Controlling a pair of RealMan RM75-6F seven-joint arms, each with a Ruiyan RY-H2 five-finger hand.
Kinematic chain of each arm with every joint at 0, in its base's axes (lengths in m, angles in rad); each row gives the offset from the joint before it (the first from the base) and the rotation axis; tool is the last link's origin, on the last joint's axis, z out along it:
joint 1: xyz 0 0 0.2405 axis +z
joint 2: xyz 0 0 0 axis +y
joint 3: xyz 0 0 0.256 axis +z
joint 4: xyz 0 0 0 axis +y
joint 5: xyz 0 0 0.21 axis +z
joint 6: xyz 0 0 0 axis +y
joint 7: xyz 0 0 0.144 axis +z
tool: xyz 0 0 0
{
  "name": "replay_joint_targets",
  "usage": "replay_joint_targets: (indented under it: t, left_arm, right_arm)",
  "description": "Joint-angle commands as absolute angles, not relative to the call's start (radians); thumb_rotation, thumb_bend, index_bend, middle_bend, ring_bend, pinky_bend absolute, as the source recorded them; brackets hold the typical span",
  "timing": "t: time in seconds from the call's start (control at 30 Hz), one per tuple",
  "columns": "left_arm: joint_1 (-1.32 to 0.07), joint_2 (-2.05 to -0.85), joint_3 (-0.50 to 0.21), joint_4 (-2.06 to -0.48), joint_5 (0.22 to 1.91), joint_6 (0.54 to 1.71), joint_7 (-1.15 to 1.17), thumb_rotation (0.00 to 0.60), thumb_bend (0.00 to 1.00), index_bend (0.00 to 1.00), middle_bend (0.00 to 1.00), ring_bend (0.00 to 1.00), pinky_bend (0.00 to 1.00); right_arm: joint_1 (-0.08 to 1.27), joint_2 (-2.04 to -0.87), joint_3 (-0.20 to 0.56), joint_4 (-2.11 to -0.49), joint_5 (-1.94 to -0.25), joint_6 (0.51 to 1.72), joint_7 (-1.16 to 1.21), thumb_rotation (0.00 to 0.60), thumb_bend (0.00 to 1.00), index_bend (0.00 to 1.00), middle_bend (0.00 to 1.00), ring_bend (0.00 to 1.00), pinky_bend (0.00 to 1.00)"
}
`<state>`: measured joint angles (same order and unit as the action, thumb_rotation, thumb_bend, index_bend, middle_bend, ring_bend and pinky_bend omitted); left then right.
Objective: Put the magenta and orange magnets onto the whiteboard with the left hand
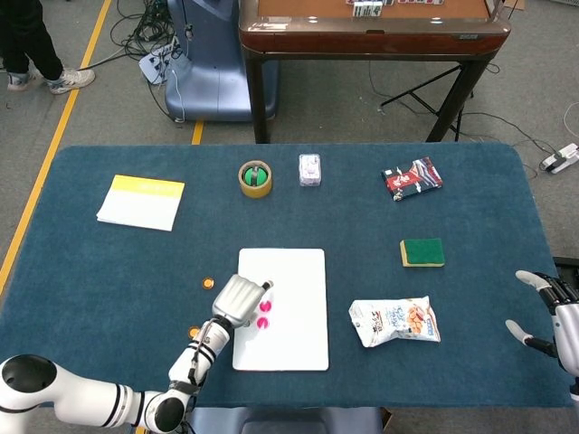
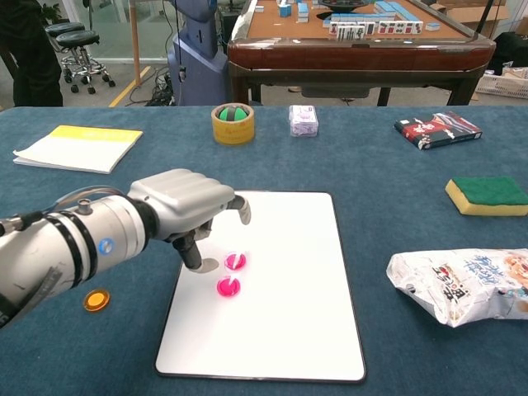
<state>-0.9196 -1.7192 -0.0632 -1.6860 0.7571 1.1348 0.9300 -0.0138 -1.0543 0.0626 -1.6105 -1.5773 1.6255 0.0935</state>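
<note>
Blue table, two magenta magnets point(image 2: 230, 274) down on whiteboard point(image 2: 280, 330); my left hand point(image 2: 186, 206), fingers loosened and empty, should lift straight clear toward the orange magnet point(image 2: 96, 299).

The left robot hand point(image 1: 239, 299) hovers over the whiteboard's point(image 1: 294, 344) left edge beside two magenta magnets point(image 1: 262, 316). Two orange magnets point(image 1: 208, 283) lie on the bench point(image 1: 90, 271) left of the whiteboard.
</note>
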Motion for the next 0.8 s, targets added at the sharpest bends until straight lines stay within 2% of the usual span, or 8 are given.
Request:
replay_joint_targets:
  t: [0.03,0.3,0.6,0.8]
  left_arm:
    - [-0.900,-1.690,-0.042,-1.721,0.770,1.159,0.932,0.600,0.31,0.34,1.00,1.00,1.00]
    - [-0.837,-1.586,0.031,-1.830,0.842,1.215,0.911,0.600,0.31,0.45,1.00,1.00,1.00]
    - [-0.768,-1.506,0.114,-1.896,0.931,1.248,0.887,0.600,0.31,0.46,1.00,1.00,1.00]
    - [-0.740,-1.496,0.129,-1.890,0.958,1.241,0.870,0.600,0.31,0.46,1.00,1.00,1.00]
  right_arm:
    - [-0.013,-1.055,0.062,-1.611,-1.579,1.625,0.092,0.600,0.06,0.26,0.31,0.30,0.42]
    - [-0.009,-1.059,0.062,-1.615,-1.577,1.616,0.076,0.600,0.06,0.26,0.32,0.30,0.42]
    - [-0.005,-1.063,0.061,-1.620,-1.575,1.607,0.058,0.600,0.06,0.26,0.32,0.30,0.42]
    - [-0.001,-1.065,0.061,-1.622,-1.573,1.600,0.051,0.600,0.06,0.26,0.32,0.30,0.42]
